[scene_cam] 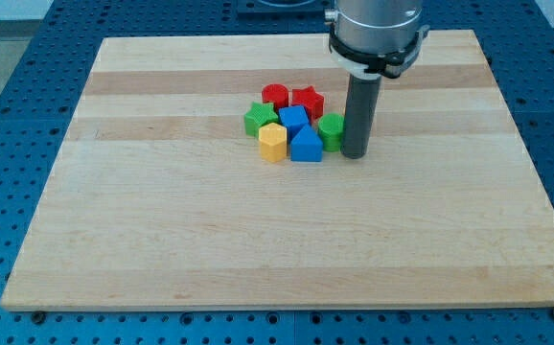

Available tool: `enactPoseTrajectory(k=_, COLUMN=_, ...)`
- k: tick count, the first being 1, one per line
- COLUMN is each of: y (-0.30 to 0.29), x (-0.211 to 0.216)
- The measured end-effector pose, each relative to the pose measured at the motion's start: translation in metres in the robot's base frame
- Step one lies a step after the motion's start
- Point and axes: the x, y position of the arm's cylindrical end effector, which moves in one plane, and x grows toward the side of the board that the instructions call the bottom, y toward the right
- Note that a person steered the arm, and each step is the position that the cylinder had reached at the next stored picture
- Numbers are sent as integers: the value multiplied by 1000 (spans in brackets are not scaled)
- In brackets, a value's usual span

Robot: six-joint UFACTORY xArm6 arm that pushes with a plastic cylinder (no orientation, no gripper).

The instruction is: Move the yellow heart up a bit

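The yellow heart [272, 142] sits at the lower left of a tight cluster of blocks near the board's middle. My tip [355, 153] rests on the board at the cluster's right side, touching or almost touching a green block [331, 130]. The yellow heart is about 85 pixels to the tip's left, with a blue triangle [306, 145] between them. A blue block [293, 119] lies just above the heart's right side.
The cluster also holds a green block [257, 119] at the left, a red round block [275, 95] and a red star [307, 99] at the top. The wooden board [162, 240] lies on a blue perforated table.
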Motion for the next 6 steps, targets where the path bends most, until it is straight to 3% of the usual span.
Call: enactPoseTrajectory(k=6, y=36, x=-45)
